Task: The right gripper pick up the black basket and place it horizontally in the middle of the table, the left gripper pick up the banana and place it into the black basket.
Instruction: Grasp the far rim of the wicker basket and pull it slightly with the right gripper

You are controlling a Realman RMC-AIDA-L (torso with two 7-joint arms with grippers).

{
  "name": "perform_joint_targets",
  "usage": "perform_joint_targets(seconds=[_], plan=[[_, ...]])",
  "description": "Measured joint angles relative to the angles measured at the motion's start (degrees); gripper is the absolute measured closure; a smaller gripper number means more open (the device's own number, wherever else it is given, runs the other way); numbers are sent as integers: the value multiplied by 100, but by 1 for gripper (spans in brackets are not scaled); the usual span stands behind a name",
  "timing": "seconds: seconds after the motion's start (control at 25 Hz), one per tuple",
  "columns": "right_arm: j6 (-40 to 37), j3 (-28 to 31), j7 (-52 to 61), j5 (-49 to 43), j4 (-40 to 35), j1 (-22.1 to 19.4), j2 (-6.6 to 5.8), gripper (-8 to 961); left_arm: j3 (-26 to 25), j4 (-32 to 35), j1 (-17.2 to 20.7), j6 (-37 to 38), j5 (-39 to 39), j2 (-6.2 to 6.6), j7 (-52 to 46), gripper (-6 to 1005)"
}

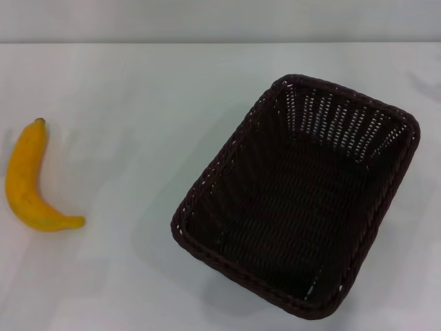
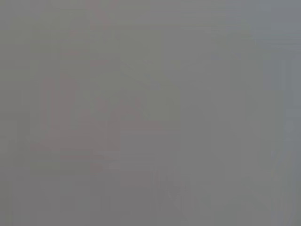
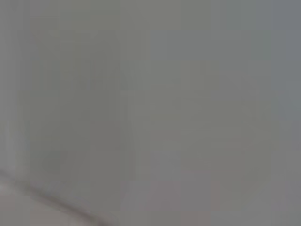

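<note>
Starting layout. The black basket [image 1: 298, 196] sits empty on the white counter [image 1: 131, 89], right of centre and skewed diagonally, its long axis running from near-left to far-right; it is therefore not yet laid horizontally in the middle. The banana [image 1: 29, 181] lies flat at the left edge, well apart from the basket, stem pointing away from the robot. Neither end effector appears in any view, both wrist views being featureless grey, so their opening cannot be told.
</note>
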Motion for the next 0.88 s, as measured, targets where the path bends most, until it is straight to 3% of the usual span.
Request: perform_joint_targets(seconds=[0.16,0.32,0.44,0.64,0.88], plan=[[1077,-371,1263,-1144,-256,850,-342,84,3,17,36,-13,-2,0,-54,142],[2090,-505,1893,-1973,-120,1705,-505,85,37,30,-27,-22,23,0,-103,144],[2493,-508,2073,-2714,141,2279,-482,85,48,38,-32,-48,89,-1,-188,145],[2639,-646,2194,-3963,1428,3403,-369,84,46,59,124,-164,123,6,-253,148],[2473,-860,2234,-4985,2343,4170,-3,86,9,69,357,-296,65,10,-222,152]])
